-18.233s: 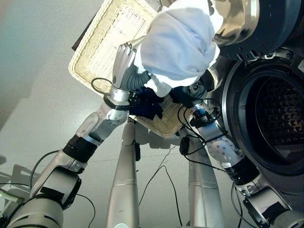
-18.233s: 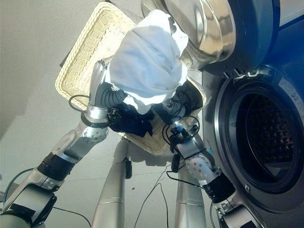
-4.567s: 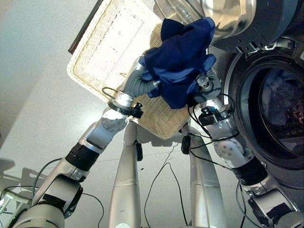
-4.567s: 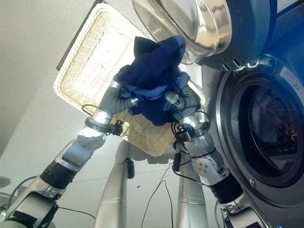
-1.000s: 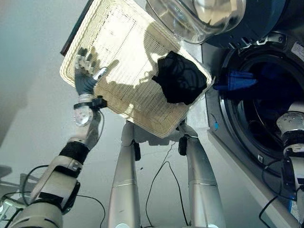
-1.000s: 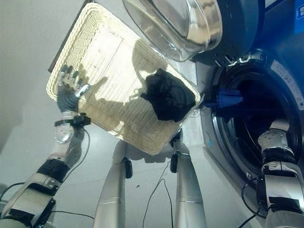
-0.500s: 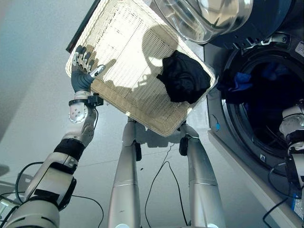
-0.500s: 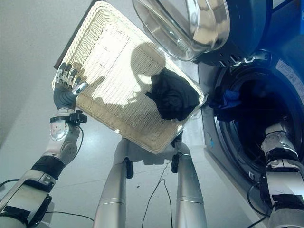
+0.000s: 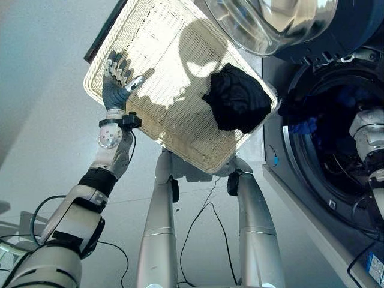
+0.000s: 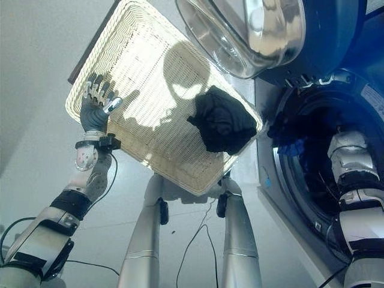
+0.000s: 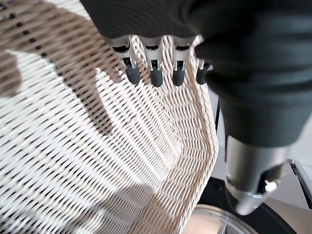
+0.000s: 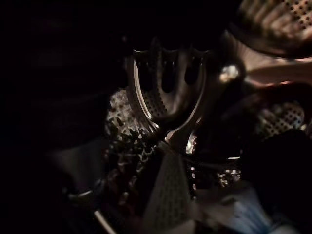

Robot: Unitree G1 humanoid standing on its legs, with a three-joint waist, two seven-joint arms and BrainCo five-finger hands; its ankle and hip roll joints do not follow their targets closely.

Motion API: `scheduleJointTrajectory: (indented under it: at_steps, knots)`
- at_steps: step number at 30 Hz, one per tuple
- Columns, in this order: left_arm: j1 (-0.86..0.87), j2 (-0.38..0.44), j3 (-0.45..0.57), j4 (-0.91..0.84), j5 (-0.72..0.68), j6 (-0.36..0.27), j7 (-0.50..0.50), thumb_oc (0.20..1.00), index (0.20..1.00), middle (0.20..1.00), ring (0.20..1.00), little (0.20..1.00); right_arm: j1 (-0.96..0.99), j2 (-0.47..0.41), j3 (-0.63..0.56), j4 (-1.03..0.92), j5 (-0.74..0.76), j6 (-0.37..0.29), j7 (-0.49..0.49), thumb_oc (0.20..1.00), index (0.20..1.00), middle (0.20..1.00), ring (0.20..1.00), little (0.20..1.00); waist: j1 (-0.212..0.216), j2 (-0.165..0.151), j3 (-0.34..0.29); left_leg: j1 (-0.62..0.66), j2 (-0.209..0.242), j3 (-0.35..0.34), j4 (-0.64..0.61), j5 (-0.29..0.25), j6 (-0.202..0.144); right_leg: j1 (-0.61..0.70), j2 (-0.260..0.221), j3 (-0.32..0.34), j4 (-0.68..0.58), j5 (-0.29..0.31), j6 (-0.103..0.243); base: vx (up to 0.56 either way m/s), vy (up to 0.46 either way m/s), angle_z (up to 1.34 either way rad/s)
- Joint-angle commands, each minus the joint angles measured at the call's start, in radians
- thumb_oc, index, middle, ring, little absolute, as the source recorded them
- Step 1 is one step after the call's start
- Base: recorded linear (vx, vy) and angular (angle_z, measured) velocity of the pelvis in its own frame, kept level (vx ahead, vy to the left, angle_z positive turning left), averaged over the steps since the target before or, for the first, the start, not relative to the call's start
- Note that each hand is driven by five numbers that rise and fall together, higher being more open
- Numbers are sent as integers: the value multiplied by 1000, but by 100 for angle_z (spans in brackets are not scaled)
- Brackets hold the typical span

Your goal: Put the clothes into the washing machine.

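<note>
A black garment (image 9: 237, 107) lies in the near right corner of the pale wicker basket (image 9: 162, 72). My left hand (image 9: 117, 84) hovers over the basket's left rim with straight, spread fingers (image 11: 151, 73) and holds nothing. My right arm (image 9: 369, 129) reaches into the washing machine's dark drum (image 9: 336, 150), and the hand is hidden inside. A bit of blue garment (image 9: 307, 126) shows just inside the drum's mouth. The right wrist view shows the perforated drum wall and a paddle (image 12: 168, 102) in deep shadow.
The machine's round door (image 9: 270, 24) stands open above the basket's far right corner. The basket sits on the pale floor (image 9: 42, 120) to the left of the machine, on a dark board (image 9: 101, 41).
My left hand has moved inward over the basket's rim. The right arm has risen a little in the drum. The blue garment has slipped lower and deeper inside.
</note>
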Motion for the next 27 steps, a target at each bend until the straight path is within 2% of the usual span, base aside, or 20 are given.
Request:
scheduleJointTrajectory:
  at_steps: [1,4,5,6,7,9,21,24,27]
  knots:
    - [-25,-45,42,-6,62,-46,5,1000,1000,1000,1000,1000,9,-6,19,-30,-50,-51,8,1000,1000,1000,1000,1000,-6,-30,-23,4,-40,66,156,-185,-16,72,55,-29,-311,258,97,0,0,0]
    - [-17,-56,56,-8,107,-49,26,1000,1000,1000,1000,1000,73,45,1,-76,-52,-75,48,1000,1000,1000,1000,1000,-12,-31,-23,1,-37,71,153,-182,-18,65,56,-25,-308,259,97,0,0,0]
    - [-16,-59,57,-6,188,-45,77,1000,1000,1000,1000,1000,103,70,4,-117,-59,-75,61,1000,1000,1000,1000,1000,-16,-31,-23,-1,-36,75,152,-181,-19,61,57,-23,-306,257,97,0,0,0]
    - [-15,-59,55,-8,210,-45,93,1000,1000,1000,1000,1000,110,75,3,-126,-60,-74,62,1000,1000,1000,1000,1000,-17,-31,-23,-1,-36,76,152,-181,-19,60,56,-23,-305,257,98,-13,33,-4]
    - [-18,-58,54,-7,305,-34,150,1000,1000,1000,1000,1000,131,90,7,-154,-57,-69,85,1000,1000,1000,1000,1000,-20,-30,-23,-3,-36,78,154,-180,-20,56,57,-20,-302,257,97,-6,23,-5]
    - [-22,-49,48,-6,372,-23,194,1000,1000,1000,1000,1000,163,108,7,-192,-56,-71,112,1000,1000,1000,1000,1000,-26,-31,-23,-5,-34,82,151,-176,-21,52,59,-15,-304,260,96,-4,18,-2]
    - [2,-79,87,14,385,-43,221,1000,1000,1000,1000,1000,261,226,-4,-279,-33,-96,194,1000,1000,1000,1000,1000,-38,-27,-23,-3,-21,103,144,-164,-29,43,65,0,-292,250,93,-2,24,-1]
    - [12,-93,95,4,402,-45,239,1000,1000,1000,1000,1000,291,259,-4,-326,-57,-104,226,1000,1000,1000,1000,1000,-42,-27,-23,-8,-20,105,140,-159,-29,37,67,5,-289,250,91,5,20,-4]
    - [38,-120,108,-17,446,-44,269,1000,1000,1000,1000,1000,337,304,20,-441,-190,-119,257,1000,1000,1000,1000,1000,-47,-27,-23,-7,-20,109,138,-156,-28,36,71,11,-287,245,87,5,31,-6]
